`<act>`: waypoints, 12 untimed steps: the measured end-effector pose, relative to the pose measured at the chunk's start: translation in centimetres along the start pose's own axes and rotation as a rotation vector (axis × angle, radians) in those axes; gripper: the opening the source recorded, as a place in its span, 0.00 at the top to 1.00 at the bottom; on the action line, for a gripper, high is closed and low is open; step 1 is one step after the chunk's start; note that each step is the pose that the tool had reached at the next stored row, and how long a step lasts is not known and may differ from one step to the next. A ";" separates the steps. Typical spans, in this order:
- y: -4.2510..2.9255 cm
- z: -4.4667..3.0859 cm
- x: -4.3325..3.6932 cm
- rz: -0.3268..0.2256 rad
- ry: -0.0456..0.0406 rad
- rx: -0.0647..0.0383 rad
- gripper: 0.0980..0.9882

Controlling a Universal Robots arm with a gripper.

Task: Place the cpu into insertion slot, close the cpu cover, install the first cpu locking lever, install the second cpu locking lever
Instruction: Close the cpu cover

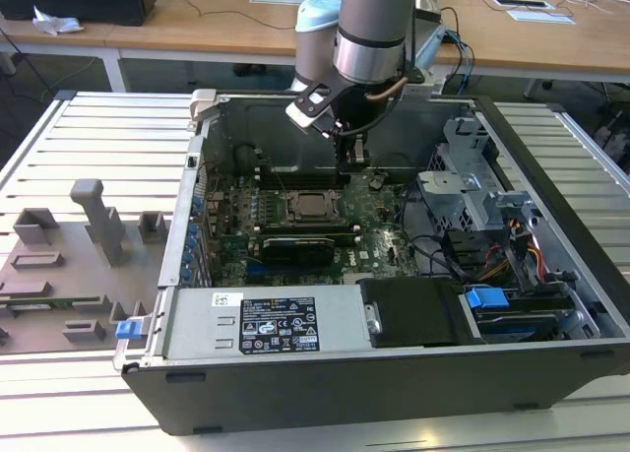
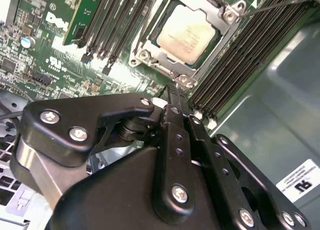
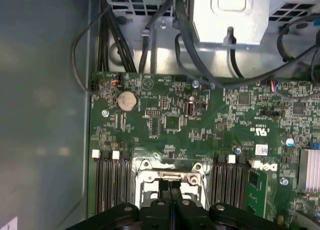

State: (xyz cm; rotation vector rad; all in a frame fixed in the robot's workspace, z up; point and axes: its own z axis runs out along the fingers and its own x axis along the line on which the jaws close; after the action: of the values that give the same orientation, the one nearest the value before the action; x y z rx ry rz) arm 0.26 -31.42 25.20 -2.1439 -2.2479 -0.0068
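The cpu (image 2: pixel 187 32) lies flat in the insertion slot (image 1: pixel 292 208) on the green motherboard, its pale metal top facing up. The cpu cover (image 2: pixel 150 49), a metal frame with screws at its corners, lies down around the chip. A thin wire locking lever (image 2: pixel 280 4) stands raised over the memory slots beside the socket. My gripper (image 2: pixel 172 92) hovers just off one edge of the socket, its fingers pressed together with nothing between them. In the exterior view the gripper (image 1: pixel 352 157) hangs inside the case behind the cpu (image 1: pixel 313 207). The first wrist view has the fingertips (image 3: pixel 165 186) over the socket frame.
Long black memory slots (image 2: pixel 240 59) flank the socket on both sides. A power supply box (image 1: pixel 266 324) lines the case's near wall. A drive cage (image 1: pixel 472 191) with cables stands at the exterior view's right. Grey fixtures (image 1: pixel 94 226) rest on the slatted table at its left.
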 end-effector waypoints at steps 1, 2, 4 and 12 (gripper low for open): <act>-0.15 0.01 0.01 0.000 0.0001 0.000 0.99; -0.53 0.01 0.03 0.000 -0.0001 0.000 0.99; -1.02 0.04 0.05 0.000 0.0000 0.000 0.99; -3.19 0.20 0.15 0.000 -0.0001 -0.001 0.99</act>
State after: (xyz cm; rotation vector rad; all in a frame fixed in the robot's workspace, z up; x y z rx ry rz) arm -2.94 -31.42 25.08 -2.1443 -2.2482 -0.0074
